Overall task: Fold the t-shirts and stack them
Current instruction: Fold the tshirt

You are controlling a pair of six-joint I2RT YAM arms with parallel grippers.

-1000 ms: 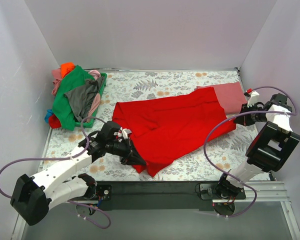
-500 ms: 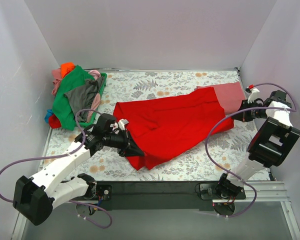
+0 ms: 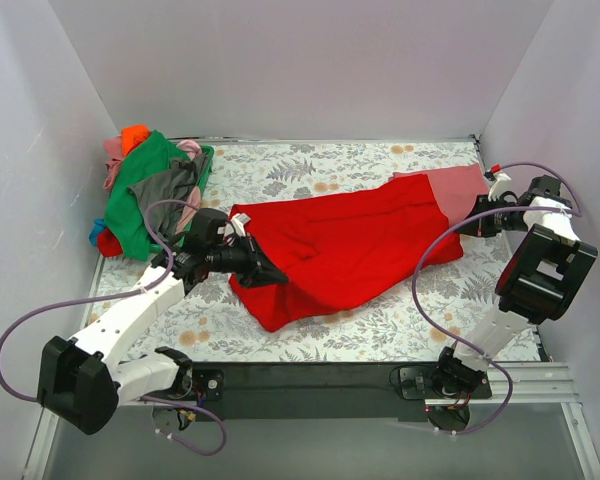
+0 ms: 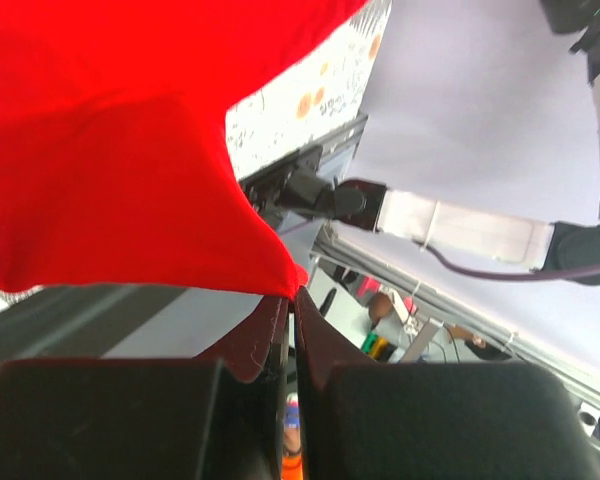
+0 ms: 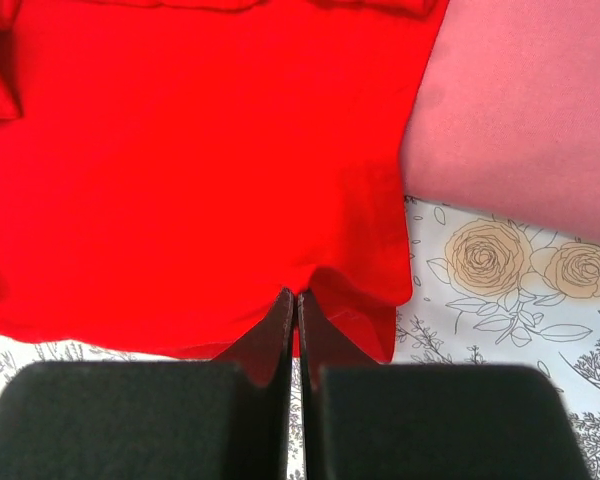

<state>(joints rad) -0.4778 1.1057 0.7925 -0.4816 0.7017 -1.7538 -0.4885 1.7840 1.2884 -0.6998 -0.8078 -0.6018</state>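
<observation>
Bright red t-shirt [image 3: 352, 245] is spread diagonally across mid table on the floral table cloth [image 3: 330, 170], from near-left to far-right. Its far-right end is laid over a dull rose-red shirt [image 3: 467, 190]; rose-red cloth is seen touching the red edge in the right wrist view [image 5: 525, 130].

L end of the red shirt is bunched and raised. Left gripper [image 3: 272, 276] is clamped on a corner of it; in the left wrist view the jaws are pressed together w/ a red cloth tip pinched between them [image 4: 292, 298], and the cloth is seen hanging free above the table edge.

Right gripper [image 3: 462, 228] is at the shirt's R hem. In the right wrist view the fingers are closed together [image 5: 297, 305] on the red hem, low over the cloth.

Remaining shirts (green, grey, pink, orange) are heaped at the far-left corner [image 3: 148, 195], partly in a green tray [image 3: 208, 160], well apart from the red shirt's R end.
</observation>
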